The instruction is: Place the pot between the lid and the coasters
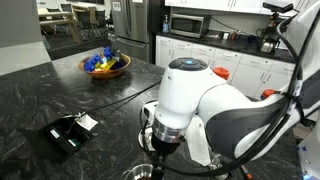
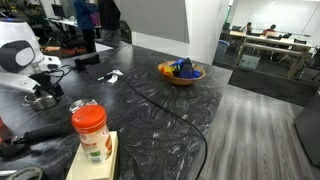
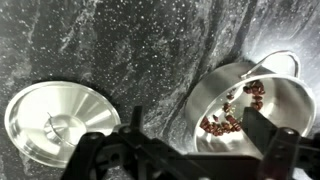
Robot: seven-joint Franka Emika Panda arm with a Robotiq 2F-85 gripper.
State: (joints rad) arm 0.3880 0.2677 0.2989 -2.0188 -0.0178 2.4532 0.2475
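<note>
One shiny pot (image 3: 212, 92), reddish bits (image 3: 232, 122) inside

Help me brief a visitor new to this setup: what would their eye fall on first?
The bulky white robot arm fills the foreground of an exterior view, over a dark marbled counter. In the wrist view, the shiny lid lies left and the pot, with reddish bits inside, right, above the open pincer. An orange-capped jar stands nearest the camera in an exterior view.
</note>
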